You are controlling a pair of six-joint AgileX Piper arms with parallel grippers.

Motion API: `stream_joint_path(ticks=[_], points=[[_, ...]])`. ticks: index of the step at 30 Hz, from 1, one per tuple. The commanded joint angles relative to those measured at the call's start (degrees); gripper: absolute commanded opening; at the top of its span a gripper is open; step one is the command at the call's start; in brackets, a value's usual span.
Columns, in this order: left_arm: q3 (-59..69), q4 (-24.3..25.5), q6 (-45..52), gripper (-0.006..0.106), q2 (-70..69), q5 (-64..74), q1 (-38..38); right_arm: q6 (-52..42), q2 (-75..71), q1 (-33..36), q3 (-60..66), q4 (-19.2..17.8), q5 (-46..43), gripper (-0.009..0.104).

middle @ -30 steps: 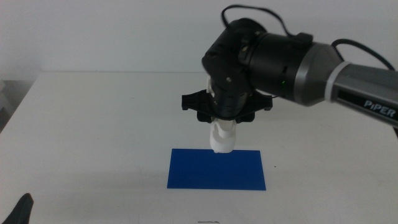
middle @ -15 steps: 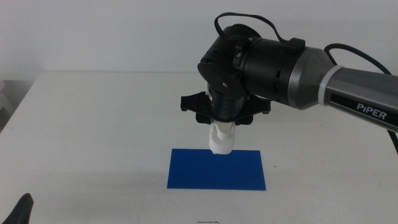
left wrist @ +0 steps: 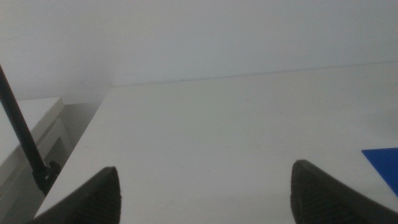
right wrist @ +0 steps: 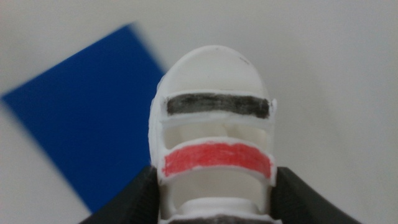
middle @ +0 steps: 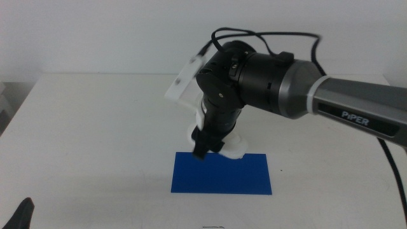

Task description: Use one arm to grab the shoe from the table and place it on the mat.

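**Shoe held at the far edge of the mat**

We see the right arm (middle: 299, 95) reaching in from the right side of the middle view, its black wrist bent down over the centre of the white desk (middle: 95, 140). Its end effector (middle: 210, 149) is clamped on the shoe (middle: 230, 147), which shows there only as a small white lump below the wrist, right at the far long edge of the blue mat (middle: 221, 175). From that view we cannot tell whether the sole touches the mat or the desk.

In the right wrist view the shoe (right wrist: 213, 124) fills the middle of the picture. Its rounded white toe points away from the camera, a dark strap (right wrist: 217, 104) crosses the top and a red strap (right wrist: 216, 158) lies nearer the wrist. The two dark jaws press against the shoe's sides at the heel end. The mat (right wrist: 87, 118) lies under and beside one side of the shoe, while bare desk shows beyond the toe and on the other side.

The left end effector (left wrist: 202, 186) waits well above the desk near the left front corner, its jaws wide apart with nothing between them. A corner of the mat (left wrist: 384, 163) shows at the edge of its wrist view. In the middle view only a dark tip of it (middle: 21, 215) appears at the bottom left.
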Motion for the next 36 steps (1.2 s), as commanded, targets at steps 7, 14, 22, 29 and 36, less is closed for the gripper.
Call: stream_joint_path(ticks=[7, 14, 22, 29, 36], points=[[-0.19, -0.49, -0.84, 0.094, -1.06, -4.74, -0.26, -30.19, -1.58, -2.62, -1.31, 14.18, -1.92, -0.001], [-0.19, -0.49, -0.84, 0.094, -1.06, -4.74, -0.26, -31.43, -1.58, -6.38, -1.31, 20.24, -1.05, -0.001], [-0.19, -0.49, -0.84, 0.094, -1.06, -4.74, -0.26, -31.17, -1.87, -7.37, 1.23, 20.61, -1.19, -0.001], [-0.19, -0.49, -0.84, 0.094, -1.06, -4.74, -0.26, -41.1, -3.11, -8.48, 7.46, 24.92, -8.66, -0.001], [-0.19, -0.49, -0.84, 0.094, -1.06, -4.74, -0.26, -43.66, -3.0, -9.84, 8.67, 26.34, -9.87, -0.001]])
